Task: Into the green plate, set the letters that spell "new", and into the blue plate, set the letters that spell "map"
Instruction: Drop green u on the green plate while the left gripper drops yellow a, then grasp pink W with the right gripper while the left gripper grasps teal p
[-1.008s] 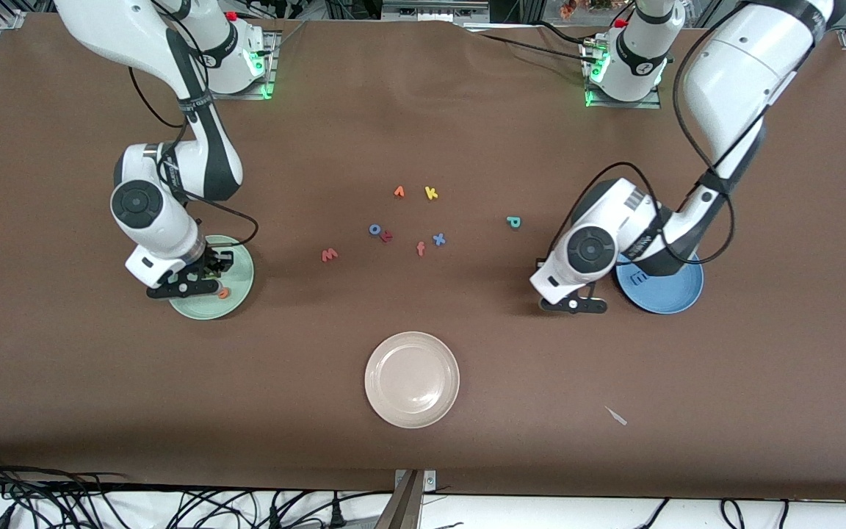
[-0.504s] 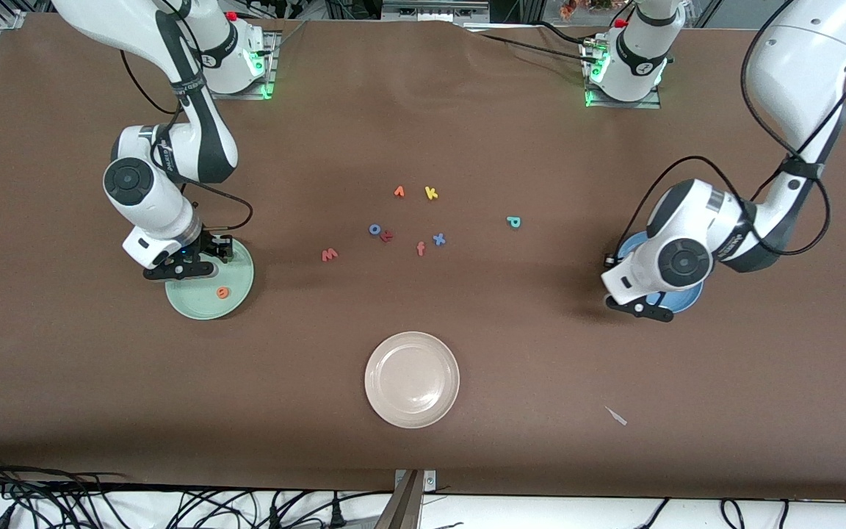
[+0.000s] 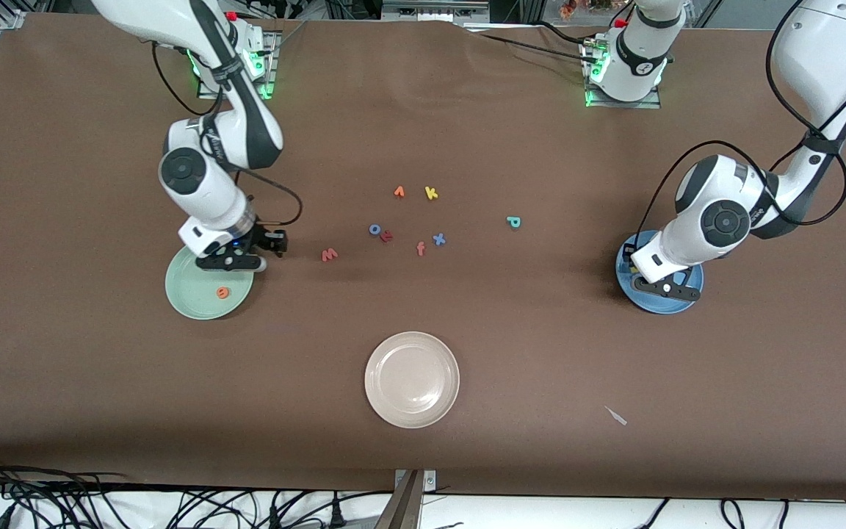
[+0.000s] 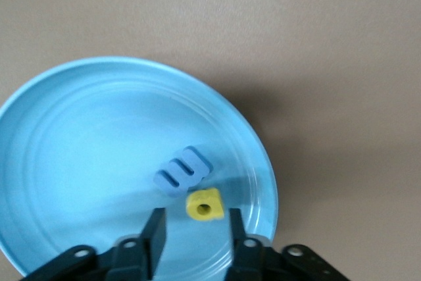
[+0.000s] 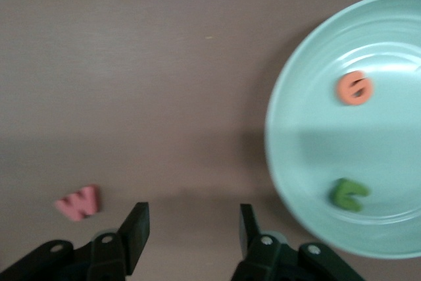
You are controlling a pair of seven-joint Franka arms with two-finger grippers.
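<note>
The w (image 3: 329, 255) is light, soft foam; pinch its flat sides. Right gripper (image 3: 236, 261), at the green plate's (image 3: 195, 301) 1 o'clock edge, has open, empty fingers; left gripper (image 4: 195, 228) too.

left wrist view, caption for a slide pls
Left gripper open over the round blue plate, which holds a blue foam m and yellow foam a.

You're looking at a brown tabletop (image 3: 467, 455); black cables (image 3: 173, 507) tangle along its edge nearest the front camera.
</note>
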